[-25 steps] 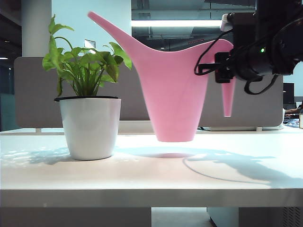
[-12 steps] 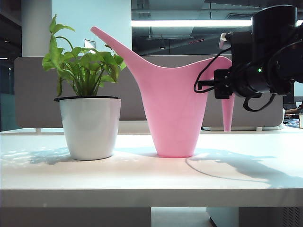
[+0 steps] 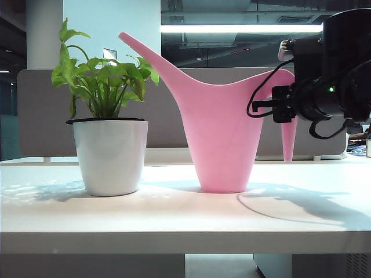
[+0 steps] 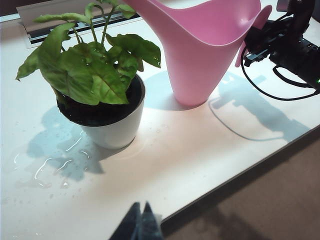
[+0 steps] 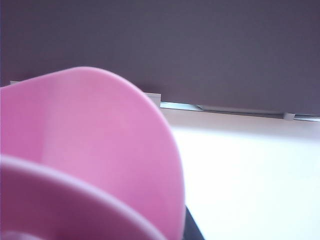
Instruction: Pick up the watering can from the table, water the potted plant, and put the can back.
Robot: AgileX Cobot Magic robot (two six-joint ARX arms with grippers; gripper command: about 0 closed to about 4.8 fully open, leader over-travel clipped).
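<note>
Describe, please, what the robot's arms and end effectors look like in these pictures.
The right end effector sits on a bulky black arm with boxy black housings, looping black cables and a small green indicator light. Of the left end effector, only two dark, tapered fingertips show, pressed together in the left wrist view.

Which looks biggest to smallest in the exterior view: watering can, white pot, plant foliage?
1. watering can, tallest and widest, standing on the table.
2. plant foliage, wider and taller than the pot.
3. white pot.
</note>
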